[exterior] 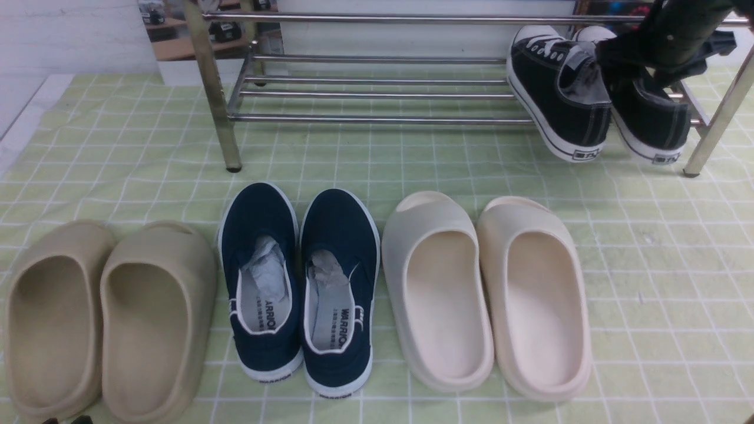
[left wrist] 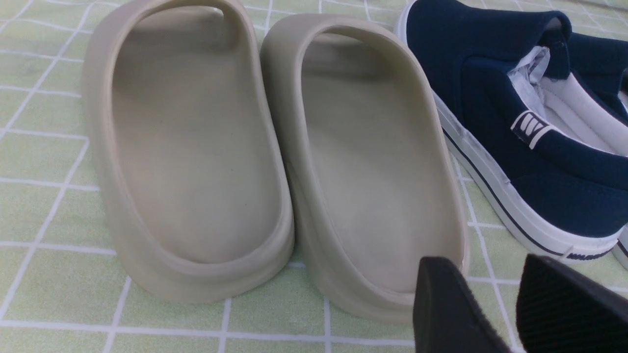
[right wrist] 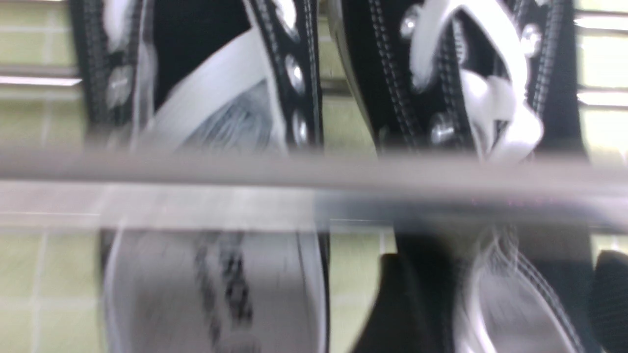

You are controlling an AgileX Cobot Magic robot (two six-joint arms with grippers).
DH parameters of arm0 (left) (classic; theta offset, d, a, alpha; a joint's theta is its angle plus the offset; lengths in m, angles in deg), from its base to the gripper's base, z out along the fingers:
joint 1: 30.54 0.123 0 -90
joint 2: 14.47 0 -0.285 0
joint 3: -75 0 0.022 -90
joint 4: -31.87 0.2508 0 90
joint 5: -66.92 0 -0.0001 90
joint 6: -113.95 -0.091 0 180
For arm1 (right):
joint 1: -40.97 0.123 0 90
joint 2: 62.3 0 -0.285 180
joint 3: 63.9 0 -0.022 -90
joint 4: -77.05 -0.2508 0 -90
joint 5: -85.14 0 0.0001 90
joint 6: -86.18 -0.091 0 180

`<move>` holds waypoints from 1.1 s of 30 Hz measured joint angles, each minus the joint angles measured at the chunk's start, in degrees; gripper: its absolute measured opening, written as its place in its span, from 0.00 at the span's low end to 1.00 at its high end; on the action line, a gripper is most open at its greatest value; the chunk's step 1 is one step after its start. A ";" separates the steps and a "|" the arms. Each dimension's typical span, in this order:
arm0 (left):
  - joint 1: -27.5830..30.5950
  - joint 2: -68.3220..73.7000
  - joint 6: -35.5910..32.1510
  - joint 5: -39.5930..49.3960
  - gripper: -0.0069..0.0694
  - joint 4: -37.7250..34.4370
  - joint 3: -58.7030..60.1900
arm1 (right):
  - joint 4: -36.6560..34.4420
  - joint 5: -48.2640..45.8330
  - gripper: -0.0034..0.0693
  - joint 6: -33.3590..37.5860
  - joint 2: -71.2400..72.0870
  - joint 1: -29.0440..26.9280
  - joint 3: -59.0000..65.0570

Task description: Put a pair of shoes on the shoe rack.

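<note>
Black sneakers [exterior: 559,103] on shoe rack [exterior: 377,118] lower bars, right end, heels overhanging, right jaws astride one, grip indeterminate, left jaws parted, empty, navy slip-ons [exterior: 339,235] before rack read WARRIOR

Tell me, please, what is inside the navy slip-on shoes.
The navy slip-on shoes each hold crumpled grey paper and a white printed insole; the paper hides the toe space.

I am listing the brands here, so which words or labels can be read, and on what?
"WARRIOR": on each insole of the navy slip-on shoes.
Print on their heel soles: small, seemingly the same word.
Heel labels of the black sneakers: too small to read.
</note>
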 joint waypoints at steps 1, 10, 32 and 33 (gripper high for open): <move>0.00 0.00 0.00 0.00 0.40 0.00 0.00 | 0.00 -0.13 0.79 0.12 0.42 0.00 0.36; 0.00 0.00 0.00 0.00 0.40 0.00 0.00 | -4.05 -4.35 0.54 4.80 22.66 0.00 6.39; 0.00 0.00 0.00 0.05 0.40 0.00 0.00 | -3.50 51.76 0.04 6.10 83.71 3.23 91.87; 0.00 0.00 0.00 0.05 0.40 0.00 0.00 | -3.71 55.20 0.04 6.10 87.10 4.19 97.45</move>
